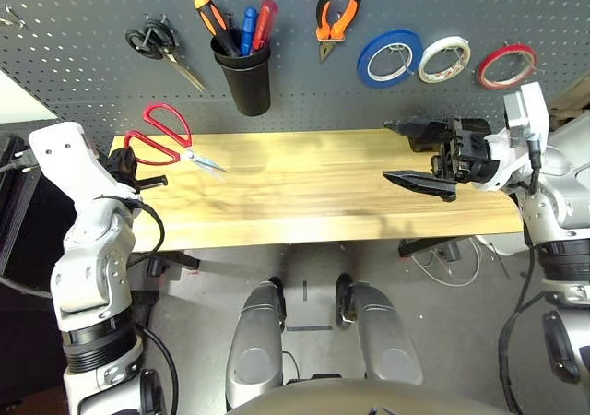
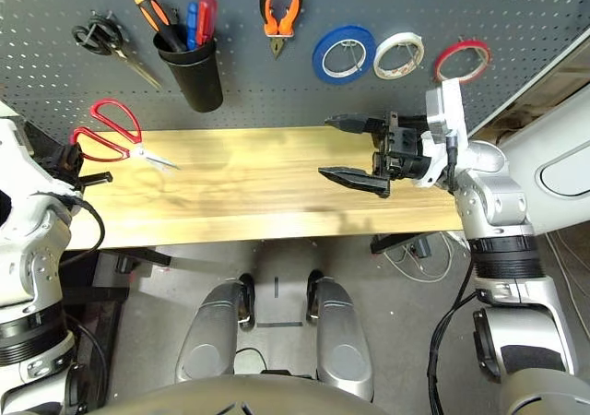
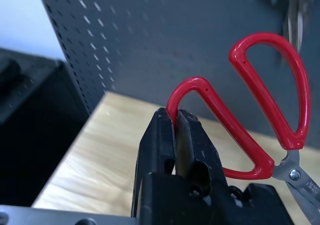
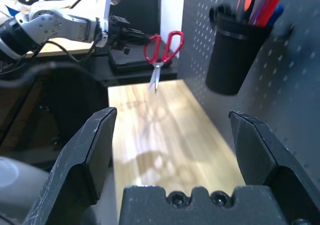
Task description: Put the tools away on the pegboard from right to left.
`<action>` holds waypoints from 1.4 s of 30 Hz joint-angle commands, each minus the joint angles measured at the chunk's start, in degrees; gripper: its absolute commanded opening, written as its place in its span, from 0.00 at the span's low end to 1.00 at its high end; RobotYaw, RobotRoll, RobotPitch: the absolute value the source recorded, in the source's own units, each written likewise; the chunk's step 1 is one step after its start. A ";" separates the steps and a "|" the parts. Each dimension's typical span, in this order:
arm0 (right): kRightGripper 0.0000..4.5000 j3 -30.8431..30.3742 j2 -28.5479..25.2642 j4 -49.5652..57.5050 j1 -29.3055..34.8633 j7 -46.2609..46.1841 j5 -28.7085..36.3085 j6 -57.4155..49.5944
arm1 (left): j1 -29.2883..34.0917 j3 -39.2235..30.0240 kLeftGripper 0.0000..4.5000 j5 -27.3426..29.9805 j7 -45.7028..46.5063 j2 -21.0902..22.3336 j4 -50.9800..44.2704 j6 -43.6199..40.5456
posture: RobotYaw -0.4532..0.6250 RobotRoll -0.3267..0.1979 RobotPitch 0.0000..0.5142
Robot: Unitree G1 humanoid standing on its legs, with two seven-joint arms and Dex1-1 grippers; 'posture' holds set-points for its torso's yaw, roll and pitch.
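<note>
From the left eye view, the left end effector (image 1: pixel 129 168) is clenched on one loop of the red-handled scissors (image 1: pixel 166 136), carrying them above the table (image 1: pixel 304 194) with the blades trailing away from it toward the middle. Up ahead of it on the pegboard (image 1: pixel 83 37) hang the black-handled scissors (image 1: pixel 161 46), so the free hooks nearby look like the target.

In the right eye view, the right end effector (image 2: pixel 355 157) hangs over the table, fingers spread wide and empty, pointing across toward its partner. Beyond it the thin red tape ring (image 2: pixel 461 60), the orange-and-black-handled pliers (image 2: pixel 280 14) and the small red-handled screwdriver (image 2: pixel 206 18), standing in the black cup (image 2: pixel 192 74), are already put away, so the scissors are the last tool, leftmost in the order.

The left wrist view is close in: the fingers (image 3: pixel 160 145) pinch the near handle loop, leaving the far loop free, which I'd judge is what goes over a hook.

In the right wrist view the open fingers frame the scene, with the scissors dangling blades-down far ahead, held clear of the table.
</note>
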State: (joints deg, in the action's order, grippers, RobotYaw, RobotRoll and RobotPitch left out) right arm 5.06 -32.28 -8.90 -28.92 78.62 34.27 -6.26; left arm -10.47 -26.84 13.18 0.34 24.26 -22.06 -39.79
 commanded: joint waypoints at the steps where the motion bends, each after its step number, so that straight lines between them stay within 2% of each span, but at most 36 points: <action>1: 1.00 1.32 0.83 -1.01 -0.01 1.40 1.05 1.80 | 1.06 -0.36 0.00 -0.58 -3.06 1.56 -1.90 6.66 | 0.46 0.62 0.21; 6: 1.00 2.35 0.92 -1.37 0.05 2.04 1.87 1.90 | 0.24 -1.21 0.00 -1.17 -3.74 2.33 -1.05 12.81 | 0.46 0.62 0.18; 13: 1.00 3.15 0.67 -2.55 -0.38 2.03 1.19 2.43 | -2.43 -0.36 0.00 -0.91 -4.49 2.82 1.43 16.77 | 0.45 0.62 0.17; 21: 1.00 3.23 0.74 -1.76 0.07 1.16 1.09 2.31 | -10.12 5.13 0.00 -3.54 -6.49 3.73 14.92 20.98 | 0.42 0.62 0.17; 27: 1.00 3.62 0.59 0.02 0.94 -0.04 1.48 2.01 | -13.95 5.87 0.00 -5.26 -5.56 3.57 24.78 25.13 | 0.39 0.62 0.18; 34: 1.00 4.28 0.14 2.51 2.95 -1.60 2.00 1.50 | -16.13 6.39 0.00 -5.87 -4.83 2.58 31.29 28.25 | 0.37 0.62 0.18; 42: 1.00 4.58 -0.34 3.41 3.60 -2.48 2.23 1.10 | -15.44 5.79 0.00 -5.28 -4.52 1.74 31.55 28.69 | 0.37 0.62 0.19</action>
State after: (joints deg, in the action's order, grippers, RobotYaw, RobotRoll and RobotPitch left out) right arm 8.76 -32.01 -6.54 -25.93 76.19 35.83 -4.99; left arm -26.47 -21.19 7.84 -4.49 26.47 9.15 -11.41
